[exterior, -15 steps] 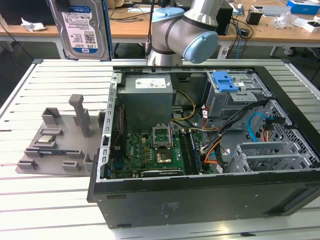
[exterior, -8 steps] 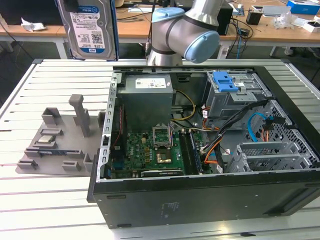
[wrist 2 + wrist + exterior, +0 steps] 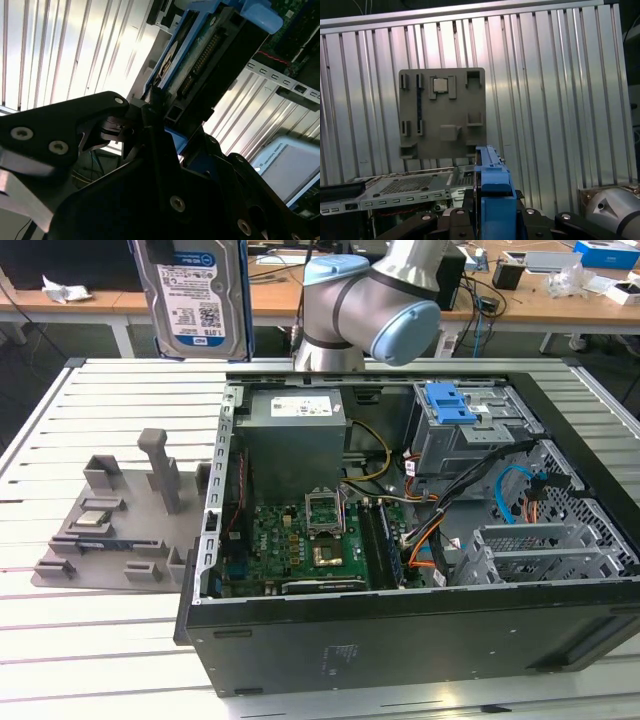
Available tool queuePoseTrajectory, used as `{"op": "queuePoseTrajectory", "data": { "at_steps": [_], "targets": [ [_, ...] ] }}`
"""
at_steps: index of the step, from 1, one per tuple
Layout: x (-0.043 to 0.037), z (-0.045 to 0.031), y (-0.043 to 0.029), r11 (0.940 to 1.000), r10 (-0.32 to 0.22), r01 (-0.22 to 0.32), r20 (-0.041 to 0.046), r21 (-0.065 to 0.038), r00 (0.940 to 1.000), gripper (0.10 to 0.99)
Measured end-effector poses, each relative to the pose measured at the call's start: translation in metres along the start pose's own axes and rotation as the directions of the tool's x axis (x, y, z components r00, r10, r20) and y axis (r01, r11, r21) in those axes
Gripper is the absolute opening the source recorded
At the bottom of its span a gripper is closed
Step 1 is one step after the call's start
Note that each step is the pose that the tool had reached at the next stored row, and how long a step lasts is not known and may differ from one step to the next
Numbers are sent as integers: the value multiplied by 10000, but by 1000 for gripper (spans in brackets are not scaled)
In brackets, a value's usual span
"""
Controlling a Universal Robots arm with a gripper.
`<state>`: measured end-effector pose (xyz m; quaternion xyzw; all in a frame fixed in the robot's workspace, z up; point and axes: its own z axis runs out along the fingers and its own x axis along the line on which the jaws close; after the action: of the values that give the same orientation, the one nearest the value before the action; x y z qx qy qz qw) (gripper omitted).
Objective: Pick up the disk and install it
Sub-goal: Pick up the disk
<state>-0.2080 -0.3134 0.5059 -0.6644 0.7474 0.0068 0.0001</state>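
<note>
The disk hangs upright high over the table, past the far left corner of the open computer case in the exterior view. Its white-and-blue label faces that camera and its top is cut off by the picture's edge. In the second wrist view my gripper is shut on the disk, whose connector end and blue rails show. The first wrist view sees the disk edge-on as a blue rail between the black fingers.
Inside the case, the blue-topped grey drive bay sits at the far right, with the motherboard and cables beside it. A grey fixture plate with a small silver chip lies left of the case. My arm stands behind the case.
</note>
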Motion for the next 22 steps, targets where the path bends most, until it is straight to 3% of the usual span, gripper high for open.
{"op": "queuePoseTrajectory", "data": {
  "at_steps": [5, 7, 22],
  "targets": [
    [-12, 0, -101, 10000, -1, 1, 1, 1, 10000, 369],
    [-21, -1, -179, 10000, 0, 0, 0, 1, 10000, 369],
    [-64, -4, -540, 10000, 1, -1, 1, 1, 10000, 369]
  ]
}}
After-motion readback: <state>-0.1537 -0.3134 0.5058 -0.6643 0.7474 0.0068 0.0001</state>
